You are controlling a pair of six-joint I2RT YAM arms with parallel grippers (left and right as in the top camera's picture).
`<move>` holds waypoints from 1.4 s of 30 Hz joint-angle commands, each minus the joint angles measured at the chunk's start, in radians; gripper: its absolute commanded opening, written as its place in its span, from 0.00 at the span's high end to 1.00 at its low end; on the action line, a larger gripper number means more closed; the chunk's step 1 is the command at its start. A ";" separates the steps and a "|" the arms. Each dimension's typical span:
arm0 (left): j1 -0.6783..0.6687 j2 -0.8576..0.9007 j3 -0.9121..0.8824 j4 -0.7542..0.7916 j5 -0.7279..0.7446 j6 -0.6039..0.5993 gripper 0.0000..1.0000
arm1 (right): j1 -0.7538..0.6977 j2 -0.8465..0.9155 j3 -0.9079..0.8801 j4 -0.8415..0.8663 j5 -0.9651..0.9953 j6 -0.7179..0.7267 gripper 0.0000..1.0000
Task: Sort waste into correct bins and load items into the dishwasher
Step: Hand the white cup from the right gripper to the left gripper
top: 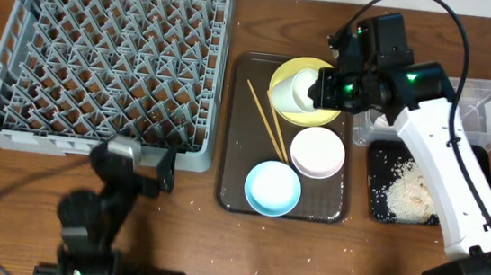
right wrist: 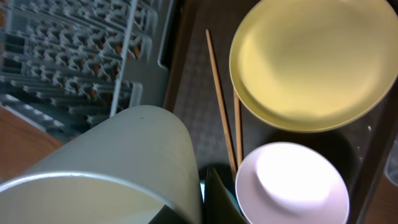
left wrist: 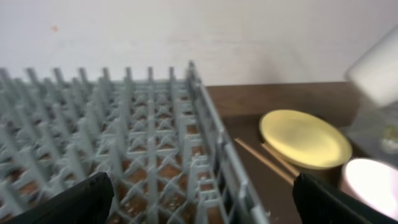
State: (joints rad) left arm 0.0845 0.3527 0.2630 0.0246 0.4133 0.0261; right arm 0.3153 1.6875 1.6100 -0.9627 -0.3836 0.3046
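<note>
At tabletop centre: dark brown serving tray [top: 229, 168] carrying yellow plate [top: 320, 118], white bowl [top: 318, 152], blue bowl [top: 272, 188] and chopsticks [top: 267, 120].
Right tool [top: 318, 88]: closed around the small white cup [top: 301, 89], which is held tilted above the plate's left part.
Left tool [top: 139, 165]: fingers [left wrist: 81, 199] spread wide, gripping nothing, at the dish rack's near edge.
Dish rack [top: 109, 52]: grey, far left; its right wall runs just beside the serving tray's left rim.
Chopsticks' lie: diagonal, between that rim and the plate.
Bins: clear tub [top: 488, 102] far right; black tray [top: 381, 182] with rice [top: 412, 191] in front of it, just beside the serving tray's right rim.
Open room: bare wood along the near tabletop [top: 32, 198] edge.
</note>
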 commanded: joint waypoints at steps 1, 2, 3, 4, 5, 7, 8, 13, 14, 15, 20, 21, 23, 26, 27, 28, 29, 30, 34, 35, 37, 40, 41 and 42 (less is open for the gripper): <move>0.004 0.256 0.212 -0.015 0.154 -0.036 0.07 | -0.021 -0.001 0.010 0.013 -0.045 -0.014 0.99; 0.004 0.329 0.266 -0.024 0.190 -0.051 0.07 | -0.023 -0.001 0.010 0.017 -0.045 -0.014 0.99; 0.004 0.455 0.356 -0.032 0.277 -0.078 0.07 | -0.027 -0.001 0.010 0.025 -0.053 -0.014 0.99; 0.004 0.519 0.400 -0.031 0.333 -0.097 0.07 | -0.029 -0.001 0.010 0.031 -0.061 -0.014 0.99; 0.004 0.576 0.439 -0.029 0.394 -0.116 0.07 | -0.034 -0.001 0.010 0.038 -0.070 -0.014 0.99; 0.004 0.690 0.518 -0.011 0.540 -0.170 0.07 | -0.045 -0.001 0.010 0.053 -0.071 -0.014 0.99; 0.003 0.737 0.545 0.017 0.616 -0.211 0.07 | -0.052 -0.001 0.010 0.062 -0.071 -0.014 0.99; 0.003 0.898 0.573 0.327 0.872 -0.641 0.07 | -0.090 0.000 0.009 0.112 -0.130 -0.014 0.99; 0.003 0.918 0.573 0.360 0.878 -0.762 0.07 | -0.093 0.000 0.009 0.125 -0.149 -0.014 0.99; 0.003 0.933 0.573 0.372 0.878 -0.887 0.07 | -0.094 0.000 0.007 0.146 -0.171 -0.014 0.99; 0.004 0.957 0.573 0.370 0.944 -1.282 0.07 | -0.087 0.000 -0.024 0.252 -0.273 -0.014 0.99; 0.004 0.957 0.573 0.370 0.978 -1.337 0.07 | -0.086 0.000 -0.042 0.294 -0.316 -0.013 0.99; 0.004 0.957 0.572 0.370 1.059 -1.371 0.07 | -0.086 0.000 -0.079 0.369 -0.396 -0.011 0.99; 0.004 0.956 0.572 0.371 1.106 -1.370 0.07 | -0.085 0.000 -0.152 0.503 -0.518 0.010 0.99; 0.004 0.957 0.572 0.371 1.114 -1.368 0.07 | -0.085 0.000 -0.182 0.563 -0.570 0.023 0.99; 0.004 0.957 0.572 0.371 1.122 -1.355 0.07 | -0.085 0.000 -0.218 0.640 -0.626 0.043 0.99; 0.004 0.957 0.571 0.371 1.122 -1.349 0.07 | -0.084 0.000 -0.235 0.680 -0.652 0.056 0.99; 0.004 0.957 0.571 0.371 1.122 -1.340 0.07 | -0.079 0.000 -0.280 0.796 -0.721 0.097 0.99; 0.004 0.957 0.571 0.371 1.121 -1.340 0.07 | -0.046 0.000 -0.364 1.025 -0.788 0.199 0.99; 0.004 0.957 0.571 0.371 1.120 -1.339 0.07 | -0.035 0.001 -0.372 1.050 -0.790 0.207 0.99; 0.003 0.957 0.571 0.371 1.121 -1.326 0.07 | -0.009 0.002 -0.380 1.077 -0.797 0.208 0.99; 0.003 0.957 0.571 0.371 1.125 -1.284 0.07 | 0.039 0.002 -0.380 1.101 -0.797 0.207 0.99; 0.003 0.957 0.571 0.371 1.130 -1.273 0.07 | 0.059 0.002 -0.380 1.110 -0.797 0.206 0.99; 0.003 0.957 0.571 0.371 1.135 -1.271 0.07 | 0.071 0.002 -0.380 1.111 -0.797 0.203 0.99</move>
State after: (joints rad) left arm 0.0849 1.3128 0.8181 0.3920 1.5150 -1.2911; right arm 0.3397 1.6897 1.2335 0.1352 -1.1366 0.4881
